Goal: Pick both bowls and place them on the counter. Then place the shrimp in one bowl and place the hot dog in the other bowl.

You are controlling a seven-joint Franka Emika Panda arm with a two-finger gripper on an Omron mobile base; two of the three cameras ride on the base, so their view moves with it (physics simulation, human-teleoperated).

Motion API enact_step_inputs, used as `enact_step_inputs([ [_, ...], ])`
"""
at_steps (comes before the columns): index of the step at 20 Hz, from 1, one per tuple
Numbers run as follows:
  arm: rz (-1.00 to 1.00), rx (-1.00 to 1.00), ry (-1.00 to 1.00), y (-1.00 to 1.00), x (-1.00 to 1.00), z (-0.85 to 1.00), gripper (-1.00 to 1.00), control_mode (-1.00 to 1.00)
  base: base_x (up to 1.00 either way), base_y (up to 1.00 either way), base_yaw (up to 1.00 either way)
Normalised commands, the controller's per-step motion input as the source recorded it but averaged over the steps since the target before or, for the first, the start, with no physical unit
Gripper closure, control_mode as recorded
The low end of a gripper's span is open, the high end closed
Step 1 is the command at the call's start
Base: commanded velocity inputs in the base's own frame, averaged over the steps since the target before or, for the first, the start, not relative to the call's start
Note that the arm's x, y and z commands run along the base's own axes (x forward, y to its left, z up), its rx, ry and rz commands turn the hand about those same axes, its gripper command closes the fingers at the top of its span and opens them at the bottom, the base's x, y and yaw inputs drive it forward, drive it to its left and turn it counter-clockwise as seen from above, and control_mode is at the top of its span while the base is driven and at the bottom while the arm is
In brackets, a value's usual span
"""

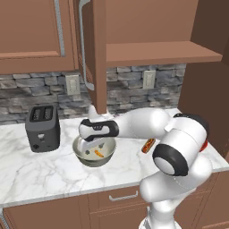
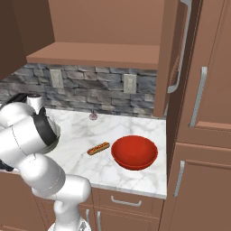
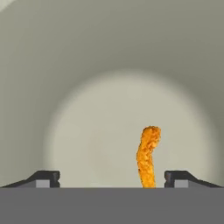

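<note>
The grey-beige bowl (image 1: pixel 94 152) stands on the white marble counter (image 1: pixel 40 172), and the orange shrimp (image 1: pixel 99 153) lies on its pale floor. My gripper (image 1: pixel 93 144) hangs just over this bowl, pointing down into it. In the hand view the fingertips (image 3: pixel 46 178) stand wide apart, open, with the shrimp (image 3: pixel 147 155) lying loose between them, nearer the right one. The red bowl (image 2: pixel 134 152) sits on the counter (image 2: pixel 113 128) to the right. Just left of it lies the hot dog (image 2: pixel 98 148), whose end (image 1: pixel 148 145) also peeks out beside my arm.
A black toaster (image 1: pixel 42 127) stands left of the grey-beige bowl. An open cabinet door (image 1: pixel 95 53) hangs above the counter over the gripper. A small pinkish bulb (image 2: pixel 93 116) lies near the stone backsplash. A tall cabinet (image 2: pixel 203 113) bounds the counter on the right.
</note>
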Motion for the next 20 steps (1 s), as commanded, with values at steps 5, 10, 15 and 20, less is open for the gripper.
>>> enact_step_inputs([
  [5, -0.03, 0.03, 0.0, -0.01, 0.0, 0.0, -1.0, -1.0, 0.0, 0.0, 0.0],
  [10, -0.06, 0.03, -0.02, -0.08, -0.07, 0.15, -1.0, -1.0, 0.0, 0.0, 0.0],
  [15, -0.16, 0.06, -0.03, -0.33, -0.45, 0.44, -1.0, -1.0, 0.0, 0.0, 0.0],
  [20, -0.19, 0.07, 0.0, -0.44, -0.38, 0.52, -1.0, -1.0, 0.0, 0.0, 0.0],
])
